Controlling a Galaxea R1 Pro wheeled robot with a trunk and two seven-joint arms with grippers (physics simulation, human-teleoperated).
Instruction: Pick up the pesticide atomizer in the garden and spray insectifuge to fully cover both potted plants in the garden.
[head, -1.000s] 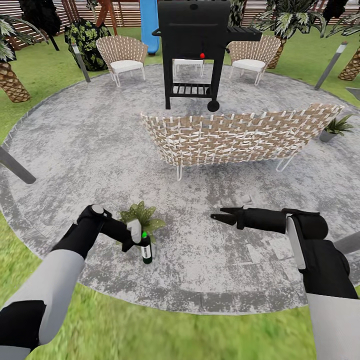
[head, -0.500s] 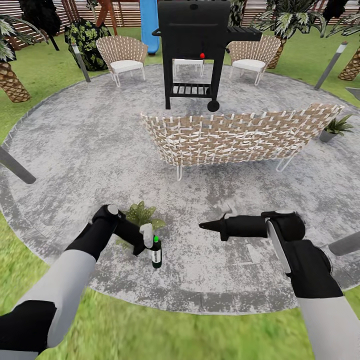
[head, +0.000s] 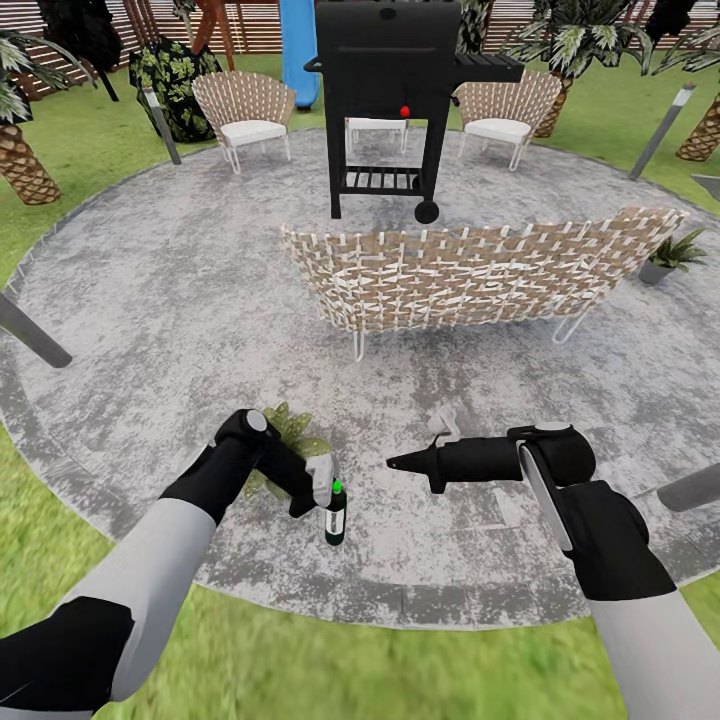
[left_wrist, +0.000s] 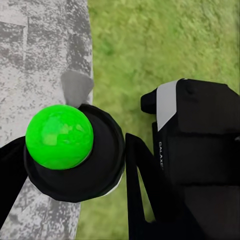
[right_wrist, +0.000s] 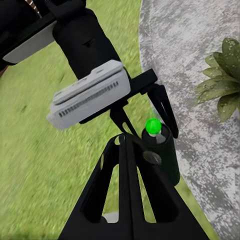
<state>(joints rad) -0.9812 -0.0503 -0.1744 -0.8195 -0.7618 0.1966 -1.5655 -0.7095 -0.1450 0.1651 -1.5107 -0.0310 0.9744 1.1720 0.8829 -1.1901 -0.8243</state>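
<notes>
From the head view, the left hand (head: 322, 490) is clamped on the pesticide atomizer (head: 335, 515) above the stone patio's (head: 200, 300) near edge, just beside one potted plant (head: 290, 428); the other potted plant (head: 672, 252) sits at the patio's far right edge. The right hand (head: 395, 463) has its fingers together, empty. In the left wrist view, the fingers flank the atomizer's black, green-tipped top. In the right wrist view, the bottle hangs beside the plant's leaves. The grip sits high, so the bottle might swing or slip, and spray could miss the leaves.

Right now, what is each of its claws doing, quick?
Left gripper: shut on the pesticide atomizer, holding it upright above the patio.
Right gripper: shut, holding nothing, pointing toward the bottle.
</notes>
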